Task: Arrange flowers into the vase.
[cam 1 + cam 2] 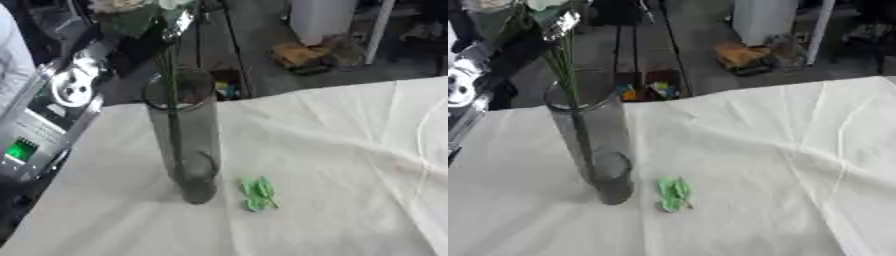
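A tall clear glass vase (185, 145) stands upright on the white tablecloth (332, 165), left of centre. Thin green flower stems (170, 95) stand inside it and rise past its rim. Pale blooms and green leaves (144, 12) top the stems at the upper edge of the left eye view. A small green leafy sprig (259, 194) lies flat on the cloth just right of the vase's base, apart from it. My left hand shows at the upper left of both views.
The cloth has creases running across its right half. My left arm, with a small green lit screen (22, 149), reaches in from the left. Beyond the far edge lie a dark floor, a yellow object (299, 55) and a white bin (319, 20).
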Controlling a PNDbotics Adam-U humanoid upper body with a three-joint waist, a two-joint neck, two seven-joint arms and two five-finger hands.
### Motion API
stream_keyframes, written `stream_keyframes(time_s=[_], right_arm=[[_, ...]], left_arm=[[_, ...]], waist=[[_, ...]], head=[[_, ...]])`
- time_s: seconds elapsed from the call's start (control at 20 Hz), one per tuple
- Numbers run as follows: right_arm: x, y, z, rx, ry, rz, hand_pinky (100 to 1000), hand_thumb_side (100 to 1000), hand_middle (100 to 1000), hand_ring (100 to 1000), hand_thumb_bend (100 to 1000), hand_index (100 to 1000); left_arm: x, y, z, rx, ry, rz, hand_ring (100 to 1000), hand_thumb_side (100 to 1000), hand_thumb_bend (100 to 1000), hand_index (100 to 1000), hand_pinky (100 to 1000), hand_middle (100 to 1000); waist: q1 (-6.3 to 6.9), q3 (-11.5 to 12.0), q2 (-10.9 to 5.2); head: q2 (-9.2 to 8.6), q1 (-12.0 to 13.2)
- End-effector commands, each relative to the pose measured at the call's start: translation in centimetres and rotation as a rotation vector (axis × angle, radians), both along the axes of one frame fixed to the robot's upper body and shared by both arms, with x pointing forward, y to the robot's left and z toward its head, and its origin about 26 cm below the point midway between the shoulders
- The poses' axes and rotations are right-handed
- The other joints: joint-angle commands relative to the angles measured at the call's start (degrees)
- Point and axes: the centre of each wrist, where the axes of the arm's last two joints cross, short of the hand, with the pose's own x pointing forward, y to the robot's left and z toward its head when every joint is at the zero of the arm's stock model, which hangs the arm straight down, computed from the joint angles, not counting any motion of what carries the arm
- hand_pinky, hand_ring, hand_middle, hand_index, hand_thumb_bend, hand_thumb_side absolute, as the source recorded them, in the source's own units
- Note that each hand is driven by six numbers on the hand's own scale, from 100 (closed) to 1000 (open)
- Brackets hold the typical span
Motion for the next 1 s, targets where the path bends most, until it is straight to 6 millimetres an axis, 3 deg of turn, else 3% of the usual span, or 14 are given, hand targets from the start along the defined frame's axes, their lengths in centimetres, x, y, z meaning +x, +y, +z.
stream_keyframes(time_s=[0.05, 0.5, 1.0], right_arm=[[-0.16, -0.05, 0.66, -0.009, -0.023, 0.007, 235, 951, 238, 350, 100, 552], [-0.17, -0.06, 0.64, -0.009, -0.021, 0.007, 235, 951, 237, 350, 100, 552], [-0.18, -0.06, 0.61, -0.009, -0.020, 0.007, 235, 952, 237, 350, 100, 552]], left_arm=[[-0.78, 0.80, 1.36, 0.045, -0.045, 0.014, 849, 999, 100, 869, 603, 866], [-0.81, 1.13, 1.54, 0.141, -0.005, -0.018, 907, 1000, 100, 924, 708, 917], [-0.82, 1.49, 1.87, 0.202, 0.040, -0.026, 933, 1000, 100, 946, 748, 935]], waist=[[-0.25, 0.1, -0.98], [-0.15, -0.1, -1.00], [-0.16, -0.1, -0.97]], head=[[-0.57, -0.1], [-0.86, 0.0], [-0.97, 0.1]])
